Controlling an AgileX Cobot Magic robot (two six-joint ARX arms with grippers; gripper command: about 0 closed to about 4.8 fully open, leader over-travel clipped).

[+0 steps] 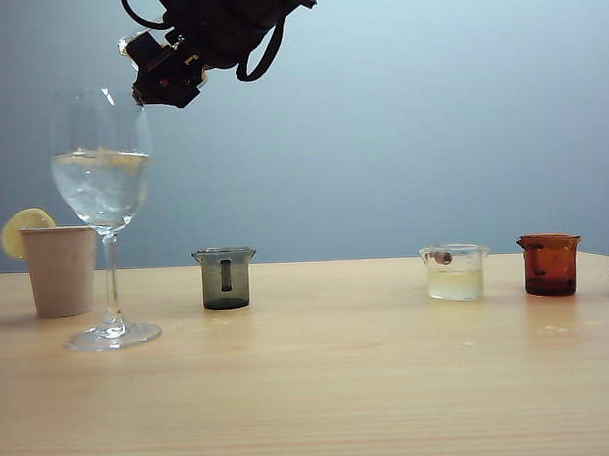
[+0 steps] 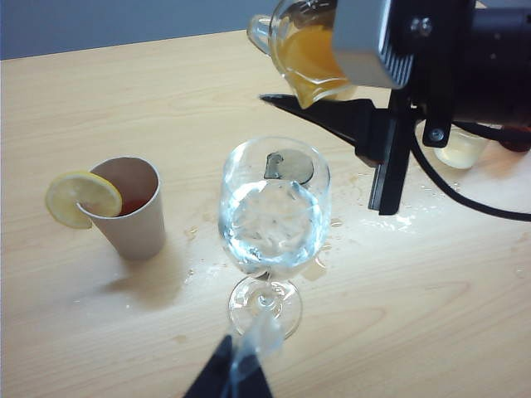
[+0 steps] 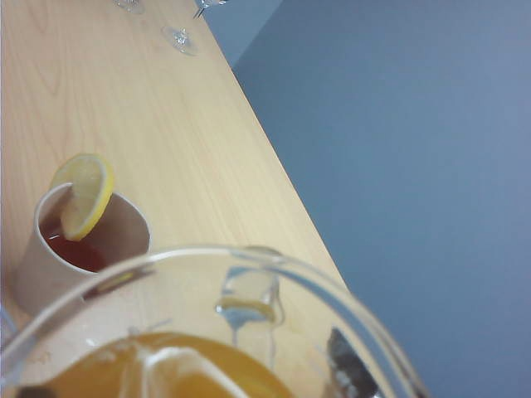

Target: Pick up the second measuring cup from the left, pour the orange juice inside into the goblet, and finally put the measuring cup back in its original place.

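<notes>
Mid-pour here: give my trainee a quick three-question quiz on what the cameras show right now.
1. True or false: the right gripper holds the measuring cup tilted above the goblet.
2. Which liquid is in that cup? A) orange juice B) cloudy pale liquid C) water
3. Fill in: the lemon slice sits on the rim of the ____.

Key: 1 true; 2 A, orange juice; 3 paper cup. The left gripper waits near the goblet's rim, jaws unclear.
</notes>
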